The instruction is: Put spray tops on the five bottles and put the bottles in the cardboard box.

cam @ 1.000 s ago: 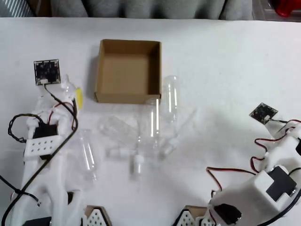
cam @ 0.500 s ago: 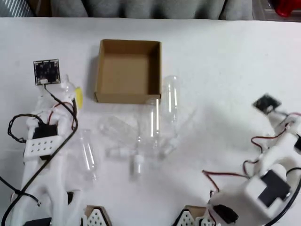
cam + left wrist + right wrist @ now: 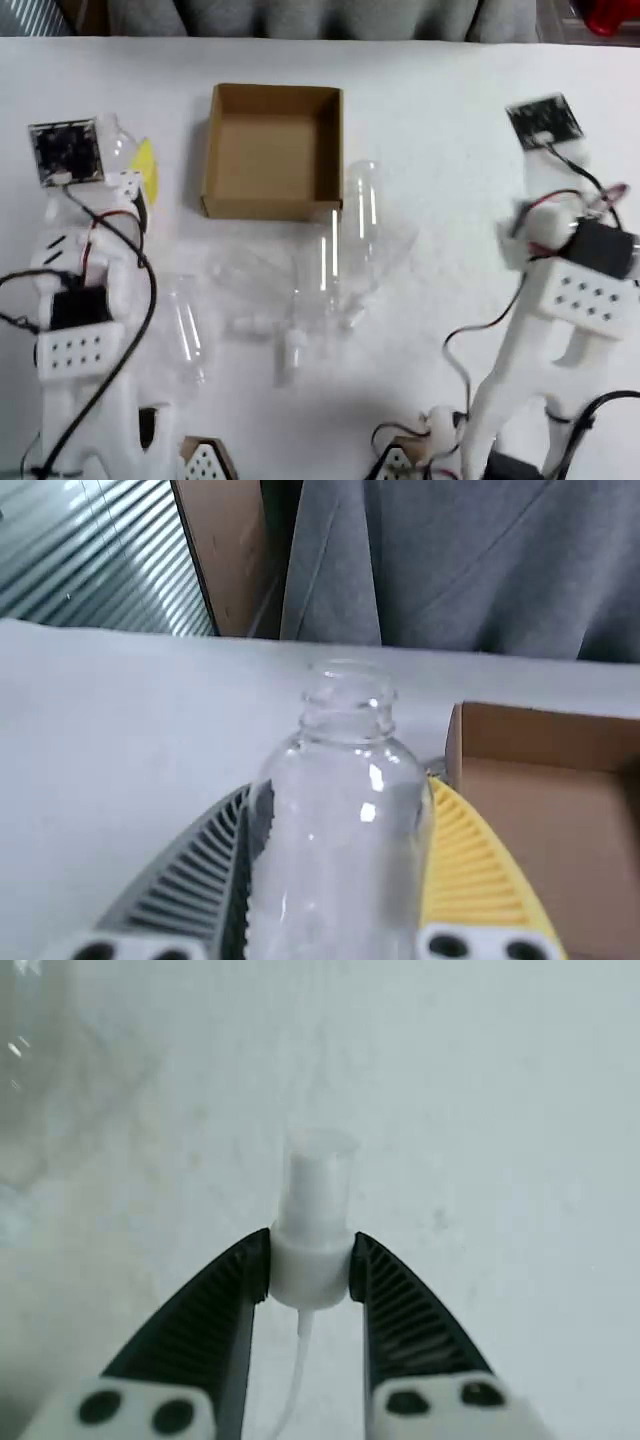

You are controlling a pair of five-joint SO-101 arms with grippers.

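Left gripper [image 3: 338, 825] just beside the cardboard box [image 3: 270, 150] on its left, fingers closed around a clear bottle [image 3: 345, 730] with a bare, uncapped neck. Right gripper [image 3: 310, 1260] well to the right of the box, fingers pinching the collar of a white spray top [image 3: 318, 1190], thin dip tube [image 3: 300, 1360] trailing below. Likely failure at the join: dip tube catching on the neck rim instead of entering, given a slender stem and a narrow opening. Possibly also slipping of the smooth bottle within the ribbed fingers under twisting, or tilting of the top in so shallow a pinch. Further hazard just in front of the box: other bottles [image 3: 330, 255] and loose spray tops [image 3: 290, 350] lying on the worktop [image 3: 450, 130], round and light, apt to roll if brushed by a crossing arm. From the high view: the whole box interior, nothing yet inside, and the layout of the lying bottles, where the left wrist view gives a mere corner of the box. From the left wrist view: open neck and grip on the bottle's shoulder. From the right wrist view: exact seat of the top between the fingers, covered from above by the arm.
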